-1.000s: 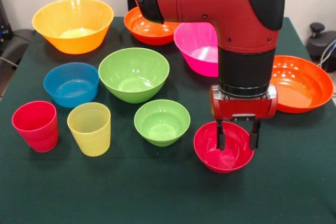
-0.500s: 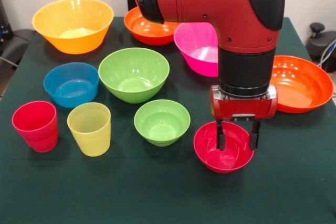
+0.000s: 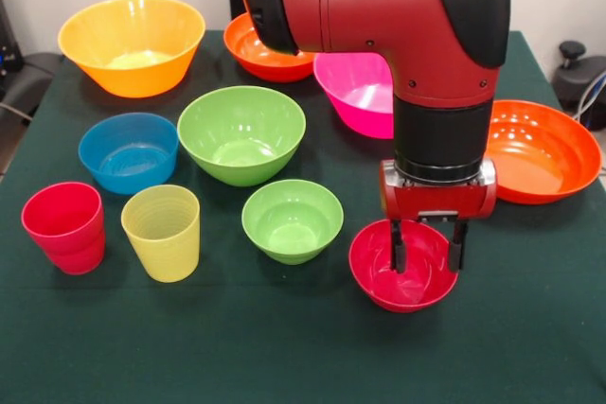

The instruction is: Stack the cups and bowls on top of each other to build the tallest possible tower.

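Table (image 3: 284, 347) covered in dark green cloth, filling most of the frame; pale wall behind; black gear at the left edge (image 3: 19, 73) and a black knobbed piece at the right edge (image 3: 578, 68).

Bowls all separate, nothing nested: yellow-orange bowl (image 3: 132, 44) far left; orange bowl (image 3: 265, 49) behind the arm; pink bowl (image 3: 355, 87) partly hidden by the arm; wide orange bowl (image 3: 540, 150) near the table's right edge; large green bowl (image 3: 241, 134) centre; blue bowl (image 3: 128, 151) just left of it; small green bowl (image 3: 292, 220) in front.

Red cup (image 3: 64, 227) and yellow cup (image 3: 162, 232) upright, just beside each other at front left; red cup near the table's left edge.

Gripper (image 3: 426, 251) hangs down at a slight tilt from the red and black arm (image 3: 407, 7); fingers (image 3: 399, 245) apart, tips inside the small red bowl (image 3: 402, 267), right finger close to its right rim; can't tell if they touch the bowl.

Open cloth: whole front strip below cups and bowls; front right corner beside the red bowl; gap between the small green and red bowls is narrow.
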{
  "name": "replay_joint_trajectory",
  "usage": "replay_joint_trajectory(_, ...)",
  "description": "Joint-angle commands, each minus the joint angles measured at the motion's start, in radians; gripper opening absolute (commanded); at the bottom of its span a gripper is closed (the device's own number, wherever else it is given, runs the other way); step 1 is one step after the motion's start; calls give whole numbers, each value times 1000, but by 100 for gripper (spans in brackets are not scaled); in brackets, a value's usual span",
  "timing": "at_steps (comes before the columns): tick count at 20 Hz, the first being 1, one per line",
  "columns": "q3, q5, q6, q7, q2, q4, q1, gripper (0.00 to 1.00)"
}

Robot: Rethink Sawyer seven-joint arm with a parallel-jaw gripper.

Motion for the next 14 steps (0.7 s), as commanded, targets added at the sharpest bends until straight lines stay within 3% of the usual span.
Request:
replay_joint_trajectory(1,66,3,5,113,58,-1,21,100)
replay_joint_trajectory(14,77,25,87,100,3,10,14,100)
